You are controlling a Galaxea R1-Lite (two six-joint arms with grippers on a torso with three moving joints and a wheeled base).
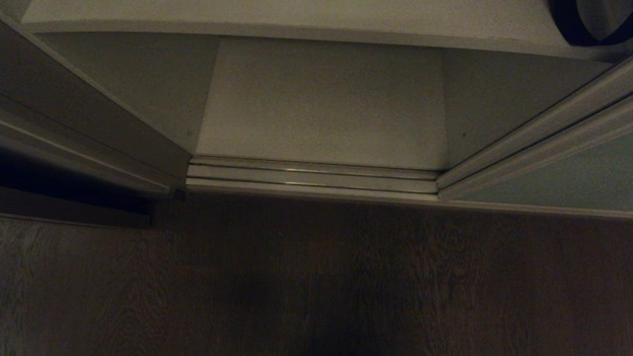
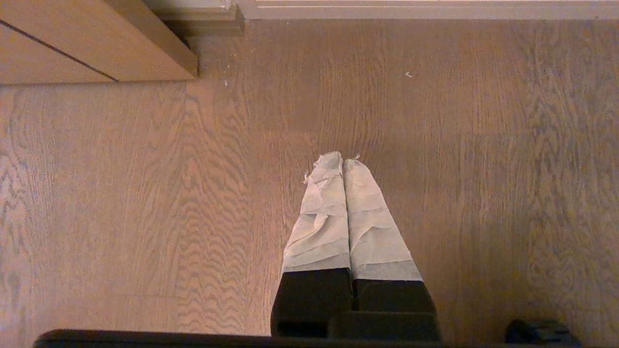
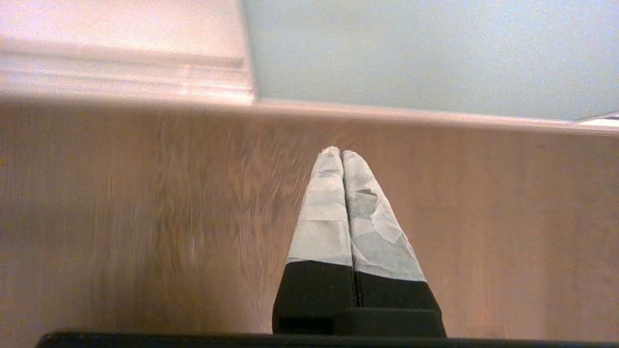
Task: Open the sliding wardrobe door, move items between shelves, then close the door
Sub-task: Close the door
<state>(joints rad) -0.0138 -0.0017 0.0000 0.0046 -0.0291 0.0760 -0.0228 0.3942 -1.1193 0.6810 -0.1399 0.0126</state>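
The wardrobe stands open in the head view. Its white bottom board (image 1: 321,99) lies behind the floor rail (image 1: 311,175), and the front edge of a shelf (image 1: 296,17) crosses above it. The sliding wardrobe door (image 1: 568,178), pale grey-green with a silvery frame, sits at the right; the right wrist view shows its panel (image 3: 425,53) above the floor. The items are out of view. Neither arm shows in the head view. My left gripper (image 2: 342,159) is shut and empty over the wooden floor. My right gripper (image 3: 341,152) is shut and empty, pointing at the foot of the door.
Dark wooden floor (image 1: 316,277) fills the space in front of the wardrobe. The wardrobe's left side wall and frame (image 1: 99,138) slant in at the left. A dark curved object (image 1: 568,24) sits on the shelf at the far right. A wooden furniture base (image 2: 96,43) stands near the left gripper.
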